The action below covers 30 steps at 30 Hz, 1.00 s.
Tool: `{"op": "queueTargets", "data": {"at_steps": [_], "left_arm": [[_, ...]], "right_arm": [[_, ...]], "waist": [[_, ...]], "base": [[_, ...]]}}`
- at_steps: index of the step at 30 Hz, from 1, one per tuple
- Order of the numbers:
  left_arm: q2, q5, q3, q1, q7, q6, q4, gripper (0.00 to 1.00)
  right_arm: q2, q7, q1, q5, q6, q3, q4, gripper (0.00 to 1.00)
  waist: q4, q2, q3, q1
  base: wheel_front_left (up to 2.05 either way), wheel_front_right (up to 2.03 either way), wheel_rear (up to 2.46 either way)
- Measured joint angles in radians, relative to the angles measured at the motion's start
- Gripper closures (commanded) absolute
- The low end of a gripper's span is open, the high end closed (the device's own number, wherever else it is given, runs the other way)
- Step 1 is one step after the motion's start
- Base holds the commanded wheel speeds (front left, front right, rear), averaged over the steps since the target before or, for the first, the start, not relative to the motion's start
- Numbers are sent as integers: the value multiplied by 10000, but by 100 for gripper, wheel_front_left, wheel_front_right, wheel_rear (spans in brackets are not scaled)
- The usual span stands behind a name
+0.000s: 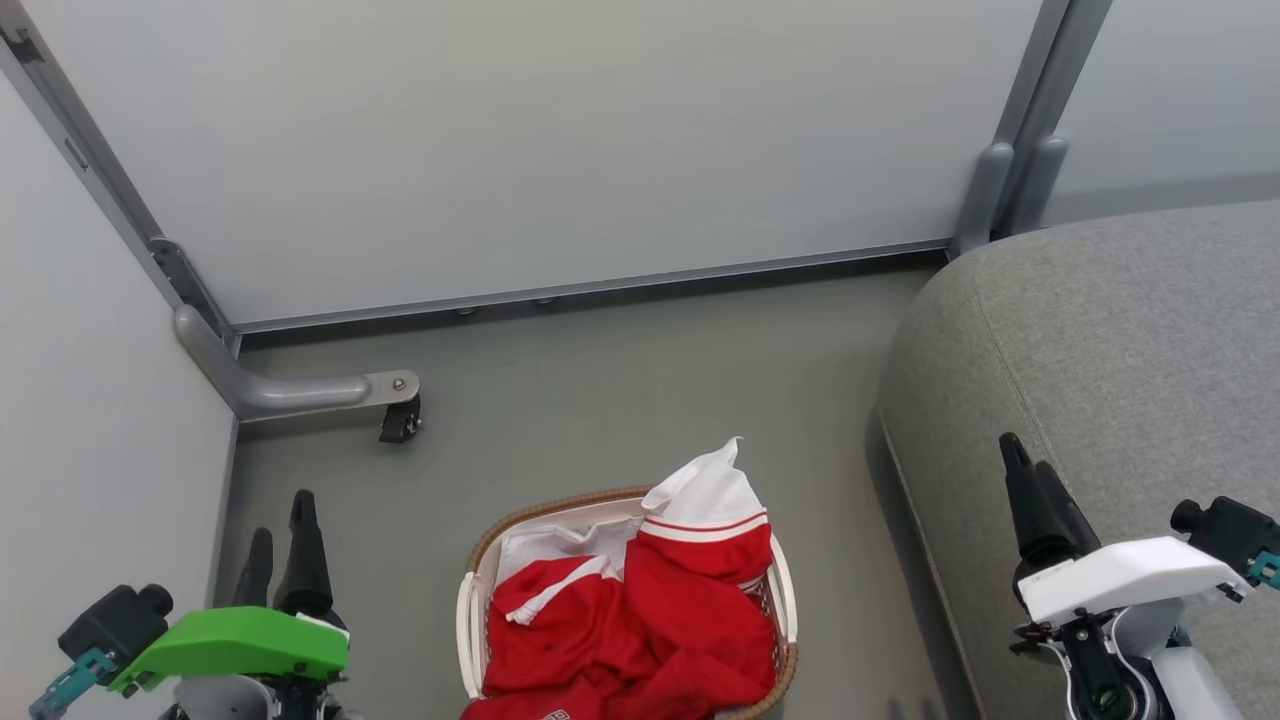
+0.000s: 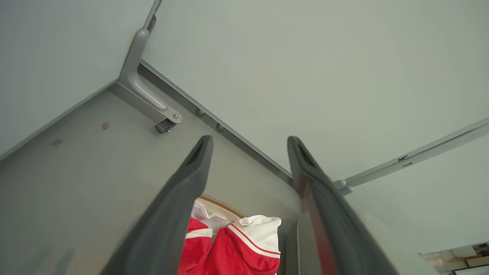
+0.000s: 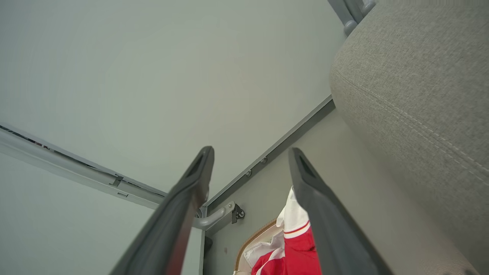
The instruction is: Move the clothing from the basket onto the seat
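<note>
The white perforated basket (image 1: pixel 468 610) with a brown woven rim stands on the floor at the bottom middle of the head view. It is heaped with the red clothing (image 1: pixel 650 620), and a white panel with red stripes pokes up at its far side. The grey seat (image 1: pixel 1130 340) lies to the basket's right. My left gripper (image 1: pixel 281 515) hangs open left of the basket, nothing between its fingers. My right gripper (image 1: pixel 1025 455) is open over the seat's near edge. The left wrist view shows the clothing (image 2: pixel 237 244) below my open left gripper (image 2: pixel 250 139). The right wrist view shows the clothing (image 3: pixel 294 252), the seat (image 3: pixel 412 95) and my open right gripper (image 3: pixel 252 151).
Pale partition walls with grey metal frames close off the back and the left side. A grey frame foot with a black caster (image 1: pixel 400 420) juts onto the grey floor (image 1: pixel 600 400) behind the left gripper. The left wall (image 1: pixel 100 400) runs close beside the left arm.
</note>
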Motion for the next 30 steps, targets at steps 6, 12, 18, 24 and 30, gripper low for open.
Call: {"op": "queueTargets", "data": {"at_steps": [6,12,18,24,30], "left_arm": [[146,905,-261,0,-190,197,-6,0],[244,1682,-508,-1,-366,391,-36,0],[378,2422,-732,-1,-558,525,-38,0],[493,3143,-926,0,-715,692,-27,0],[577,3883,-1137,1,-903,865,-19,0]], "right_arm": [[-46,-201,-2,-872,0,96,-2,0],[-71,-391,-35,-1703,0,161,2,0],[-79,-568,-51,-2539,0,238,92,0],[-100,-732,-90,-3260,0,293,169,0],[-102,-920,-98,-4029,2,403,219,0]], "waist": [[15,0,-15,0],[35,0,-14,0],[59,0,-21,0],[83,0,-29,0],[95,0,-39,0]], "base": [[0,0,0],[0,0,0],[0,0,0],[0,0,0],[0,0,0]]}}
